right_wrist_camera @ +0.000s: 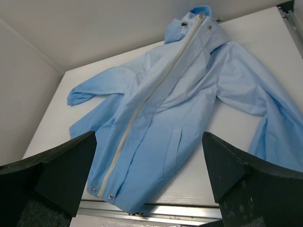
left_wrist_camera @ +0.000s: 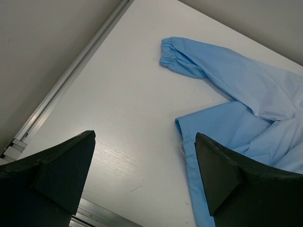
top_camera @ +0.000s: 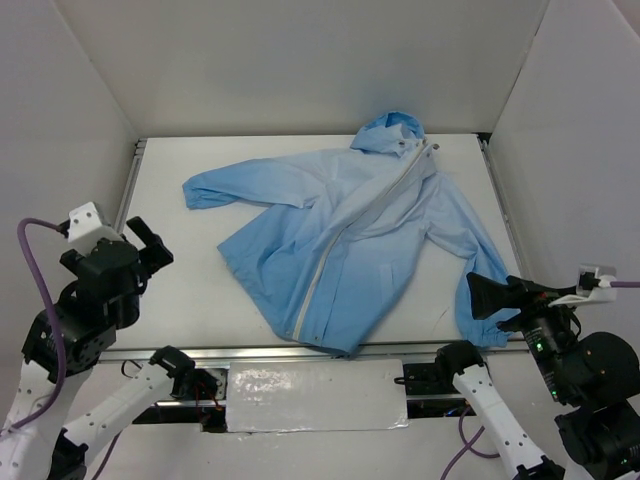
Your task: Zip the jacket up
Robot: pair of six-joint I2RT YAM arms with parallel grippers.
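Light-blue jacket point(top_camera: 400, 260) is laid flat on worktop point(top_camera: 200, 290) so zipper point(top_camera: 340, 240) is reachable; left pincer point(top_camera: 150, 248), right pincer point(top_camera: 488, 297) are held released.

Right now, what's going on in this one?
A light-blue hooded thin windbreaker jacket lies spread flat on the white table, with its hood at the far side and its hem near the robot. Nothing is holding it. The left hand is open, off to the jacket's left. The right hand is open beside a sleeve end. The white front zipper runs from hem to collar, and whether it is closed is hard to tell.
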